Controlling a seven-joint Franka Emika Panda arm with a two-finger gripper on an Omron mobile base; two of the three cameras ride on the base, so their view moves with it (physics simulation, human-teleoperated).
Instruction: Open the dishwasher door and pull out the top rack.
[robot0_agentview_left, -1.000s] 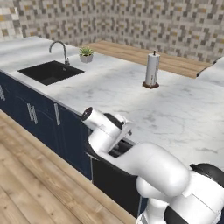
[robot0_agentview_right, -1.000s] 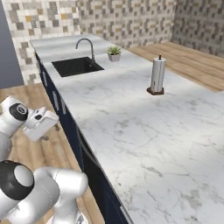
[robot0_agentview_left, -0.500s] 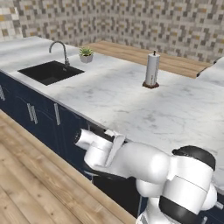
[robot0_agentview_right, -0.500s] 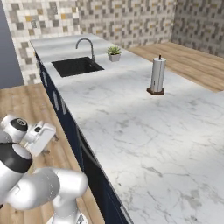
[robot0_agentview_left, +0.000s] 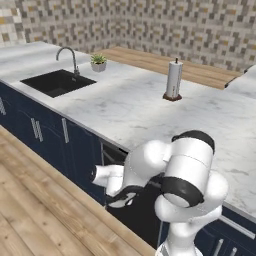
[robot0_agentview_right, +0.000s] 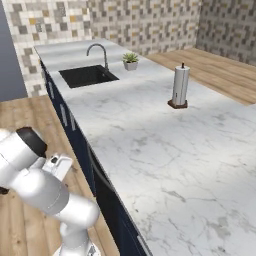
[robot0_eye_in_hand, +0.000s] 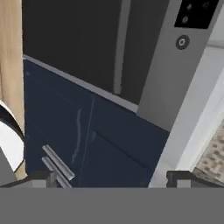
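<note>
Dishwasher door (robot0_eye_in_hand: 87, 48) is a black panel under the marble counter (robot0_agentview_left: 135, 107), closed flush, its long dark bar handle (robot0_eye_in_hand: 120, 43) apart from the gripper (robot0_eye_in_hand: 109, 177). Top rack hidden behind the door. In the left base view the arm covers most of the door. Gripper's 2 fingertips (robot0_eye_in_hand: 41, 176) stand wide apart, gripping nothing, cut off by the frame edge. Beside the door: navy cabinet doors (robot0_eye_in_hand: 78, 131) with 2 silver handles (robot0_eye_in_hand: 59, 162). Wood floor (robot0_agentview_left: 35, 200) in front of the door lies open.
</note>
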